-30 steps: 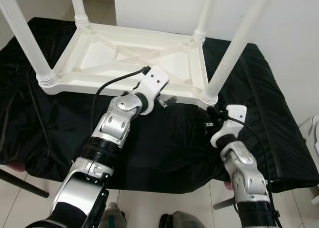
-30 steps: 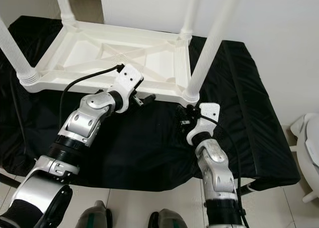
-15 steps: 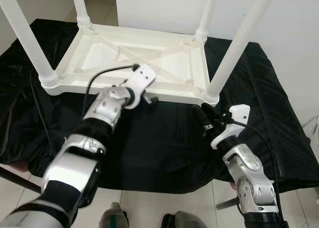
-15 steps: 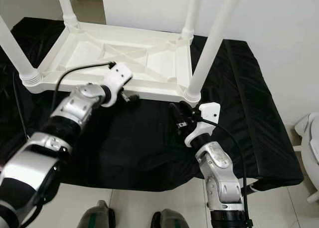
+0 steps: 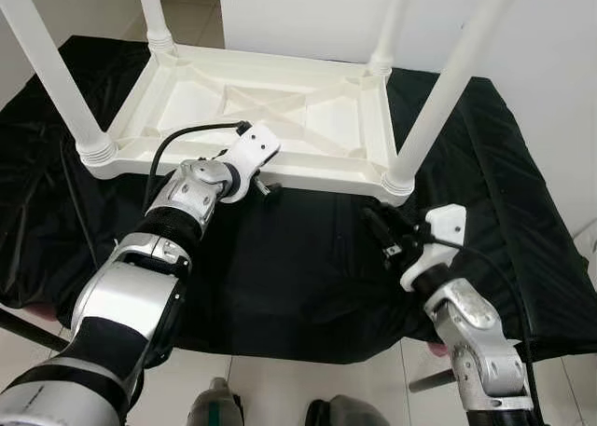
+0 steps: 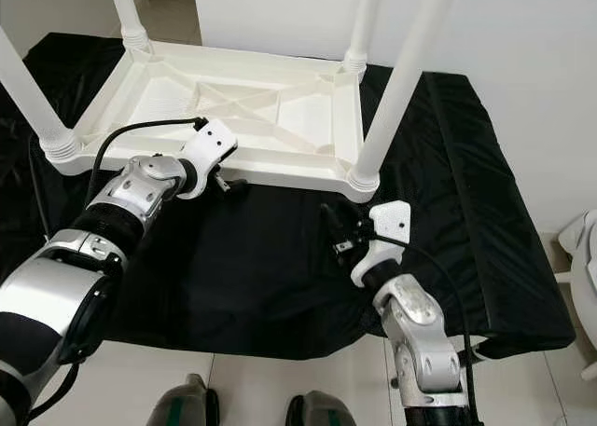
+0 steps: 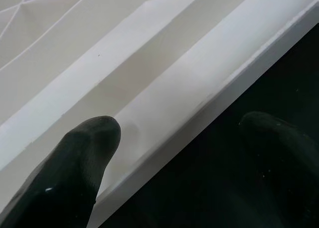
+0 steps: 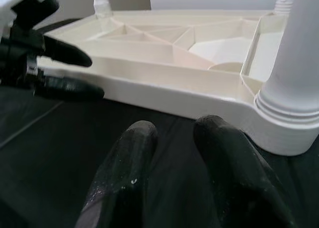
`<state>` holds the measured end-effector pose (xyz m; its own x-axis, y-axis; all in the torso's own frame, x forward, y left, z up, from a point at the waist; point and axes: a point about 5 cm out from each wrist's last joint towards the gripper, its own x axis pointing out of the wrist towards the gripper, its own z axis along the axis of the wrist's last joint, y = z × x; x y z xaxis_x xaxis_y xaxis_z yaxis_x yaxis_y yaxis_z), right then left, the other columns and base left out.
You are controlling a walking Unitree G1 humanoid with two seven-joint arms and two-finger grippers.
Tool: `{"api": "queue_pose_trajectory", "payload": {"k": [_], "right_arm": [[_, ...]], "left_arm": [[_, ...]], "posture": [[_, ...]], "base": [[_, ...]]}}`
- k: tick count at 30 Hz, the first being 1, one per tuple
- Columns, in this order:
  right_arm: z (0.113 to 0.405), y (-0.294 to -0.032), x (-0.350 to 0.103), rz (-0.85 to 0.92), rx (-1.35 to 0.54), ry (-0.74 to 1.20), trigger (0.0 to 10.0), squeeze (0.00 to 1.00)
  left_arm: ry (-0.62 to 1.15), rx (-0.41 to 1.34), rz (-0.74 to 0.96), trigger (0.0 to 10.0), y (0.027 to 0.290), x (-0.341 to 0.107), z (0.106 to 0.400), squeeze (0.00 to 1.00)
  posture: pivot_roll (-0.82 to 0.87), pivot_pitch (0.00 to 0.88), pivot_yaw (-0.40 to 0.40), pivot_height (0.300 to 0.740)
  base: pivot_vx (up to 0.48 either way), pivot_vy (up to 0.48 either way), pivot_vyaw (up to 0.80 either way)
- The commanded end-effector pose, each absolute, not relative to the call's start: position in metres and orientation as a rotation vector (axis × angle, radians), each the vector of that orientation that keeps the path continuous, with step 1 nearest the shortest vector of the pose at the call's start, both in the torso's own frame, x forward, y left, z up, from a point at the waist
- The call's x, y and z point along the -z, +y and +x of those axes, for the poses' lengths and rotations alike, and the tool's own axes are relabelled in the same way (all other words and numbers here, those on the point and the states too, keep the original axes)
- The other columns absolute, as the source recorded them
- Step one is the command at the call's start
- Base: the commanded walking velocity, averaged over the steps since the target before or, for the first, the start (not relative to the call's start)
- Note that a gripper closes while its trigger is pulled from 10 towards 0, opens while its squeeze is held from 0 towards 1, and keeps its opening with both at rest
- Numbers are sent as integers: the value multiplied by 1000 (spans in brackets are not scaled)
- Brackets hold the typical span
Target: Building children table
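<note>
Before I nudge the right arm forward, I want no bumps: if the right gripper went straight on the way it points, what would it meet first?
Probably the near side rail of the upturned white table, next to the leg base. The right gripper hovers over the black cloth; depth is unclear.

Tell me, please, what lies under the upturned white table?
The table rests upside down, legs up, on a black cloth that spreads out past every edge. The left pincer straddles its near rim. Whatever the cloth itself covers is hidden.
</note>
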<state>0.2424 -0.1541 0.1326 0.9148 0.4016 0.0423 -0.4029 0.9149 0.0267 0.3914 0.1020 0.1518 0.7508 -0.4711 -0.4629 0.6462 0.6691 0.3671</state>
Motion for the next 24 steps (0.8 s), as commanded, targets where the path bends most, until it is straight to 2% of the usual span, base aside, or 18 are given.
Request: {"api": "queue_pose_trajectory", "payload": {"k": [1, 14, 24], "right_arm": [[239, -154, -129, 24, -426, -18, 10000, 0], [227, -144, -129, 49, -422, -15, 10000, 0], [222, -142, -130, 50, -416, -10, 10000, 0]], "left_arm": [[271, 394, 572, 10000, 110, -156, 399, 0], [278, 426, 560, 10000, 99, -154, 400, 0], [302, 410, 507, 10000, 105, -156, 402, 0]], "posture": [[-110, 24, 9, 740], [-140, 78, 29, 740], [-154, 94, 35, 740]], "base": [[0, 0, 0], [0, 0, 0], [0, 0, 0]]}}
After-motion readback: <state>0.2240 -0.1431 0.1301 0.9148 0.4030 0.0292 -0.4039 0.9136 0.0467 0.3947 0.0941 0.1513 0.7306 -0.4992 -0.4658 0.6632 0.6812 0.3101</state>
